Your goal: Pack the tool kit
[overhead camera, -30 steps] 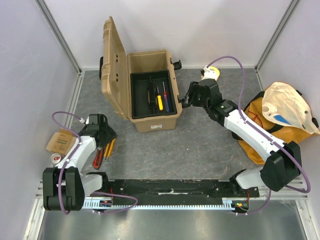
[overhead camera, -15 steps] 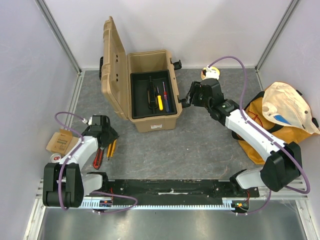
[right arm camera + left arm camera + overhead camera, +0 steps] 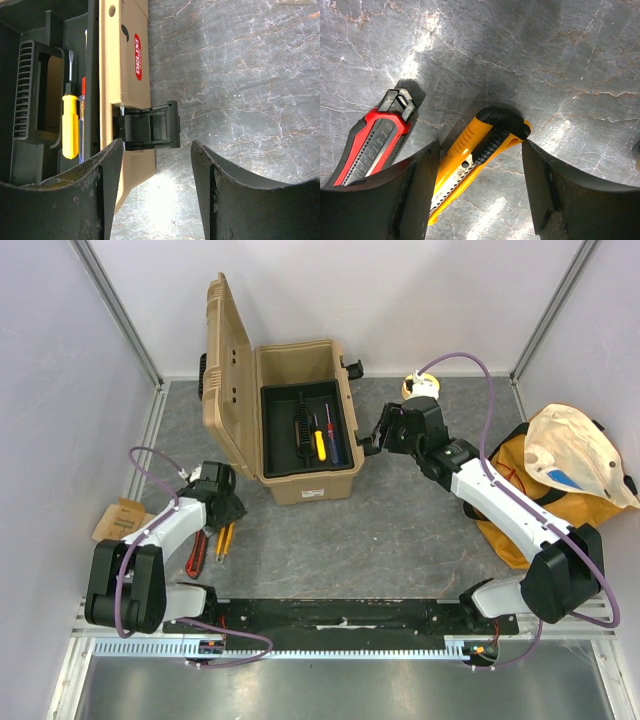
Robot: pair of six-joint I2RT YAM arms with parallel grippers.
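Left gripper (image 3: 479, 162) hangs unclenched over the yellow utility knife (image 3: 492, 131), front-left of the toolbox (image 3: 310, 480). Probably light, stiff, slick plastic: pinch mid-body.

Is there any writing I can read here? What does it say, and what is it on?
"DELIXI": red oval sticker on the tan toolbox rim; the smaller line beside it is blurred.
Raised lettering on the red utility knife: too unclear to read.
Front sticker on the toolbox: too small.
Print on the brown paper packet: too small.
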